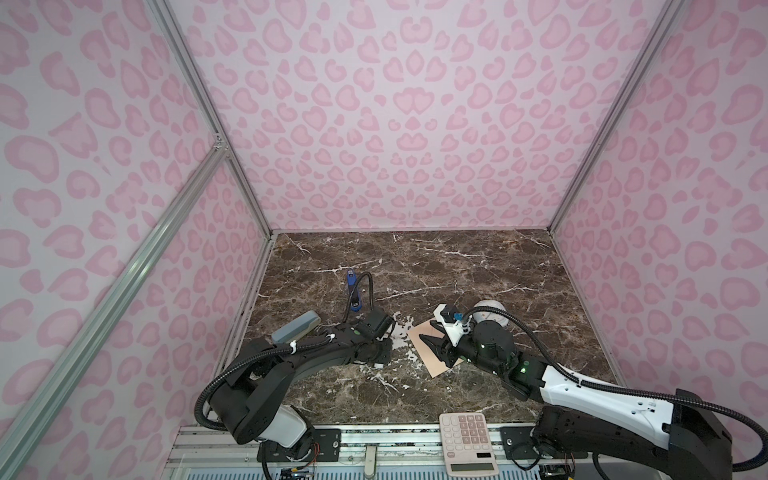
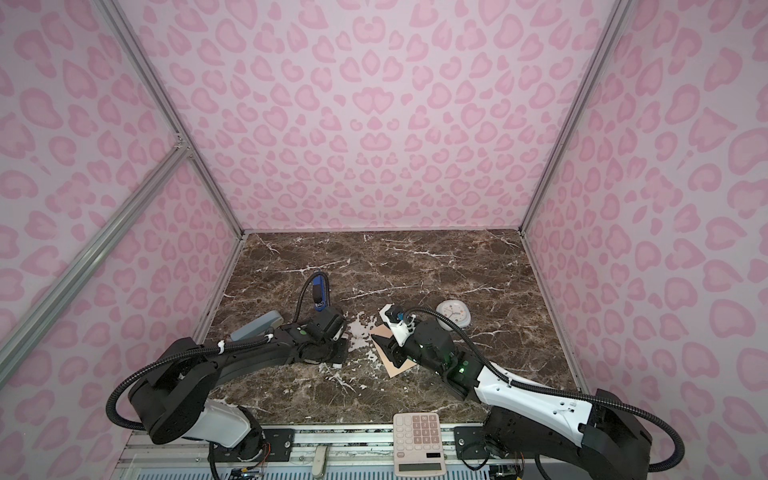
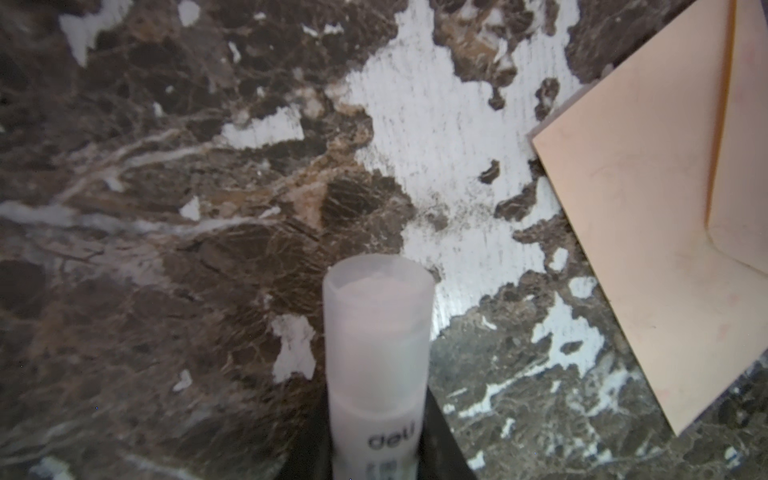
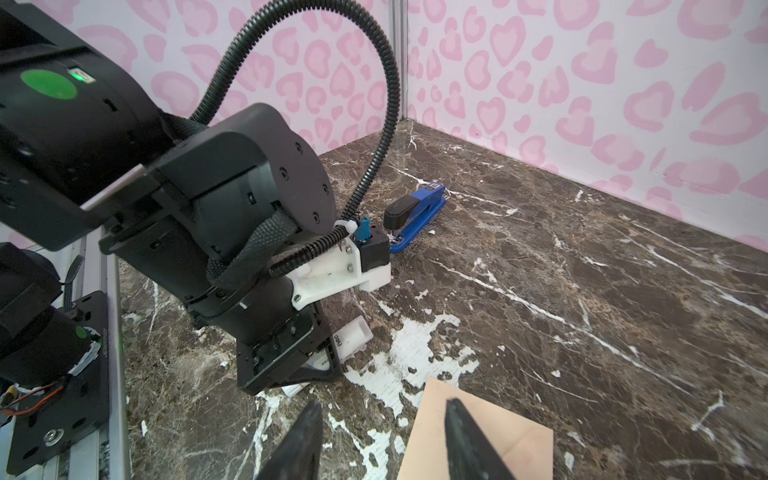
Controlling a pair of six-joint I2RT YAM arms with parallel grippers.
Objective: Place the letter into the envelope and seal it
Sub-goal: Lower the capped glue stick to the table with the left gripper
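On the marble table point(image 1: 457, 270) the peach envelope point(image 1: 420, 334) lies flat, and the right gripper point(image 4: 384, 403) hangs over its edge, fingers apart. Near it, the left gripper point(image 3: 376, 449) is clamped on a white glue stick point(image 3: 376, 332) marked "deli".

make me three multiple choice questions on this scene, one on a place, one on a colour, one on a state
1. Where does the calculator lie?
A) against the back wall
B) at the near edge, between the two arm bases
C) in the far left corner

2. What colour is the stapler?
A) blue with a black top
B) red
C) all white

3. How do the jaws of the left gripper stand?
A) wide open and empty
B) shut on the calculator
C) shut on a glue stick

Answers:
1 B, both top views show it straddling the front rail.
2 A, the right wrist view shows this plainly.
3 C, the left wrist view shows the capped tube between them.
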